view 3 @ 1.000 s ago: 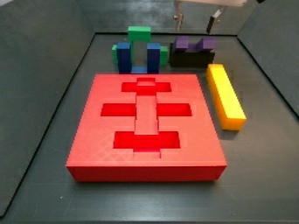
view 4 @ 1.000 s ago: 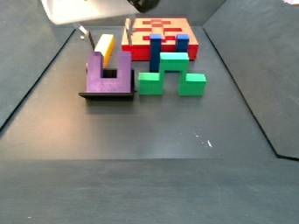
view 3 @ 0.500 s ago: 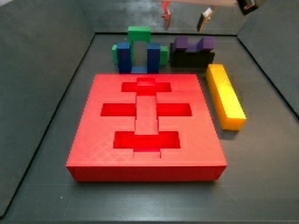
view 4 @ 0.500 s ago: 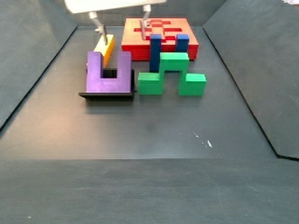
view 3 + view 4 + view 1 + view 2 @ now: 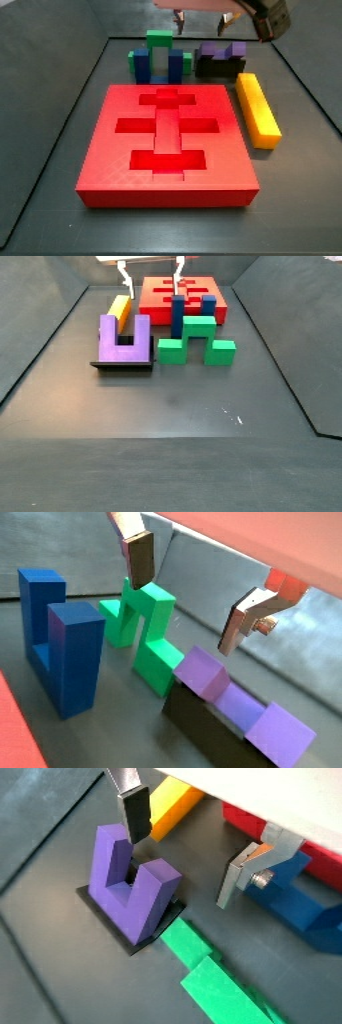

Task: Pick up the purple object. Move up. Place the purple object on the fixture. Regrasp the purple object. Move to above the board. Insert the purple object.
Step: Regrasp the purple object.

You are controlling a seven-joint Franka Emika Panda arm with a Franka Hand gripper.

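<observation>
Claw (image 5: 187, 853): raised above the bench, over the purple object; fingers spread wide apart, nothing between them. In a wrist view one finger (image 5: 134, 810) hangs over the slot between the purple prongs, its partner (image 5: 241, 876) off to the side, clear of the block. Also seen in a wrist view (image 5: 187, 597), and at the top edge of both side views (image 5: 151, 268), where the fingers and part of the hand show.

Purple object (image 5: 124, 342): U-shaped block, resting on the fixture, not held. In a side view it stands with both prongs up (image 5: 223, 49). In a wrist view (image 5: 132, 889) the slot between the prongs is open and unoccupied.

Fixture (image 5: 123, 364): dark base under the purple object, its edge showing around the block's foot in a wrist view (image 5: 123, 940). Standing on the bench floor at the back corner (image 5: 221, 68).

Board (image 5: 168, 140): large red slab with darker recessed cutouts, lying flat on the bench, well apart from the purple object. Cutouts unfilled.

Yellow bar (image 5: 258, 108): long, lying flat just beside the board, one end near the fixture.

Blue-and-green block cluster (image 5: 191, 336): upright blue pieces with green pieces, standing beside the fixture and the board (image 5: 159, 58).

Bench (image 5: 174, 421): dark grey floor with raised walls.
</observation>
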